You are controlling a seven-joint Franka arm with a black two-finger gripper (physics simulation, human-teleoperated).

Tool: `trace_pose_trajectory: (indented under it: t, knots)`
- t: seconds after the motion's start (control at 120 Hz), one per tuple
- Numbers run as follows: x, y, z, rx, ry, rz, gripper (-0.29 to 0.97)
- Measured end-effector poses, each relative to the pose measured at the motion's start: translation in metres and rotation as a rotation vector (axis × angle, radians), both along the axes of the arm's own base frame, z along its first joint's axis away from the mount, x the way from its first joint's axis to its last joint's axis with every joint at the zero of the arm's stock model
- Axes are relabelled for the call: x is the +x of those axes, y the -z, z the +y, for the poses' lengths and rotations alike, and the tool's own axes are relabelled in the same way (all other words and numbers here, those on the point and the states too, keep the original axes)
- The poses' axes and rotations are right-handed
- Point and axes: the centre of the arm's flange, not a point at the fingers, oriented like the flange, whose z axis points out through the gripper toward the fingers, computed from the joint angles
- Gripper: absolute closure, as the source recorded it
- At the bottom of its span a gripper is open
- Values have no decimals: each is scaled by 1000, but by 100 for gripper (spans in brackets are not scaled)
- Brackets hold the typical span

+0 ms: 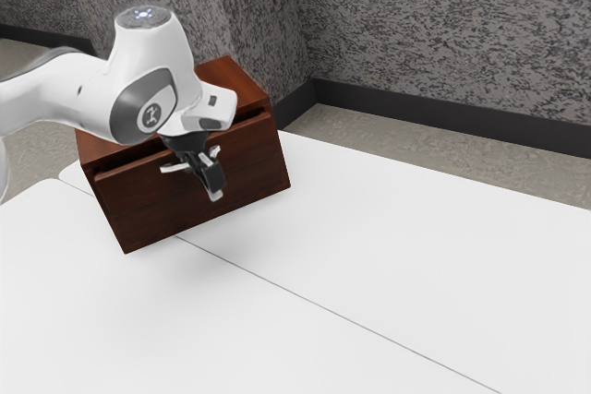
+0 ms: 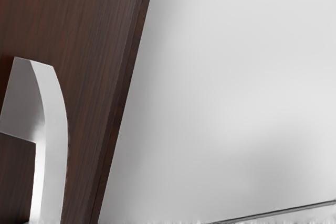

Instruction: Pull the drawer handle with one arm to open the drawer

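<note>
On the white table's (image 1: 416, 256) far left stands one brown wooden cabinet (image 1: 235, 80) with one drawer (image 1: 138, 200) and one pale handle (image 2: 51, 116). The single black gripper (image 1: 209, 178) sits at that handle; whether it is clamped cannot be told.

Easy count here: one dark wooden drawer box (image 1: 157, 200), one silver handle (image 2: 50, 129), one white table (image 1: 388, 265), one robot arm (image 1: 83, 99).
</note>
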Motion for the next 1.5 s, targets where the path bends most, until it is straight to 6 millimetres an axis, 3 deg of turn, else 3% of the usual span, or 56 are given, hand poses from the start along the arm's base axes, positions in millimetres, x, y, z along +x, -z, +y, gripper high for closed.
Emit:
trace_pose_trajectory:
  t: [0.233,0.625,0.992,1.333,1.5]
  knots:
    - [-5,-4,-7,4,9,-16,19]
    - [-10,-1,-22,0,17,-22,11]
    - [-16,-5,-31,0,6,-38,19]
    - [-19,-3,-34,-10,-6,-38,15]
    - [-22,-5,-43,-10,-6,-43,19]
